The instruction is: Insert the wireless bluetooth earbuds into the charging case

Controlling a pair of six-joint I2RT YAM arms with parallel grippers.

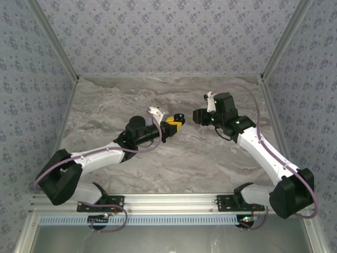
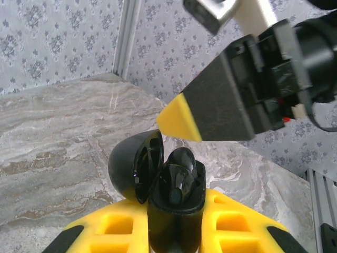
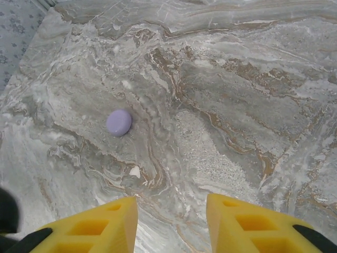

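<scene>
Glossy black plastic above a smooth, marble-look counter (image 3: 237, 105).
The charging case (image 2: 174, 216) and its open lid (image 2: 131, 166) are shiny, reflective black plastic. The right gripper (image 3: 171, 221) has matt yellow fingers (image 3: 100, 226). At 9 o'clock in the right wrist view lies a smooth, matt lilac oval piece (image 3: 119, 122).

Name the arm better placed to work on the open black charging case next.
Right. The right fingers are open, empty and close beside the lid; the left fingers are shut on the open black charging case.
</scene>
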